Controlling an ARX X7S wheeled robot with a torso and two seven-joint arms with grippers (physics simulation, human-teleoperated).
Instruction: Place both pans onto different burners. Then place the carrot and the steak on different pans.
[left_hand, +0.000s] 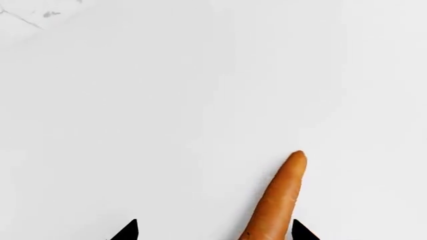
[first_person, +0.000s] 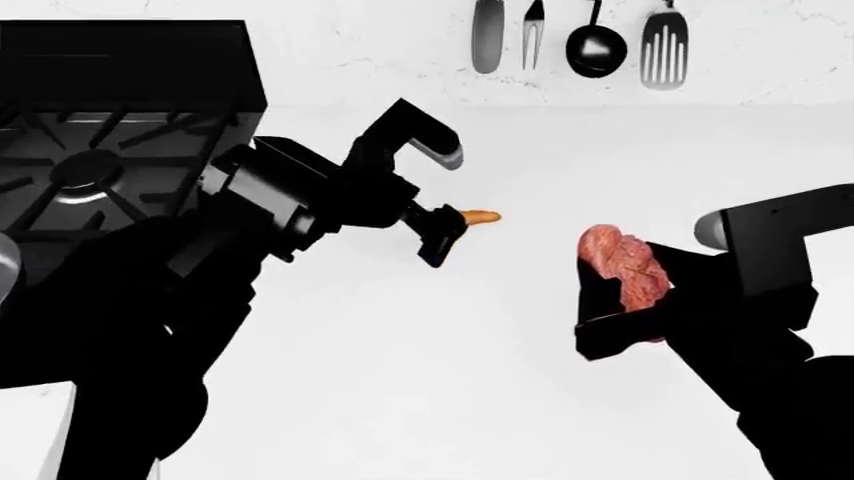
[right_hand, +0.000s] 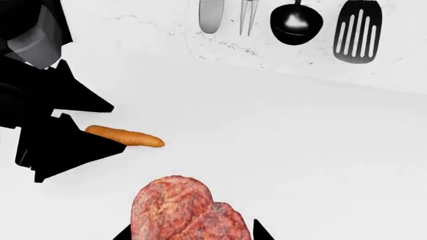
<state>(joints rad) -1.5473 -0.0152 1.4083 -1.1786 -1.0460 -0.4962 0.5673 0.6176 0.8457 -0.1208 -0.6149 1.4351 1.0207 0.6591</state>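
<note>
The orange carrot (left_hand: 277, 200) lies on the white counter between the fingers of my left gripper (left_hand: 215, 231), close to one fingertip (left_hand: 301, 231). That gripper is open and wide of it. In the head view the carrot's tip (first_person: 481, 216) pokes out past the left gripper (first_person: 447, 225). The red marbled steak (right_hand: 183, 210) fills the gap of my right gripper (right_hand: 191, 232), whose jaws are pressed against its sides; it also shows in the head view (first_person: 621, 262) at the right gripper (first_person: 597, 300). One burner (first_person: 87, 170) shows on the black stove. Only the edge of one pan is in view, at the far left of the head view.
The black stove (first_person: 134, 90) with its grates takes up the far left of the counter. A row of kitchen utensils (first_person: 594, 40) hangs on the white back wall, also visible in the right wrist view (right_hand: 297, 20). White countertop (first_person: 534, 400) spreads between the arms.
</note>
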